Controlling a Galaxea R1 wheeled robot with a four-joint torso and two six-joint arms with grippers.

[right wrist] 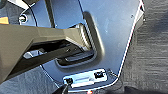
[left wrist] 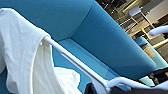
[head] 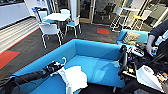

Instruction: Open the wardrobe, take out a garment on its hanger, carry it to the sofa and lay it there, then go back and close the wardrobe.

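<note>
My left gripper (head: 59, 67) is clamped on the hanger (head: 63, 60), whose hook curls up just past the jaws. The shirt (head: 73, 77) hangs below them and lies crumpled on the sofa (head: 100, 67) seat. My right jaws are open. Beyond the sofa back stand a white table (head: 57, 17) and chairs (head: 50, 31).

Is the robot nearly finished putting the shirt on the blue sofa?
Partly. The white T-shirt is out of the wardrobe and already lies on the blue sofa seat. The left gripper is at the white hanger, so letting go looks unfinished. Going back to close the wardrobe is left.
</note>
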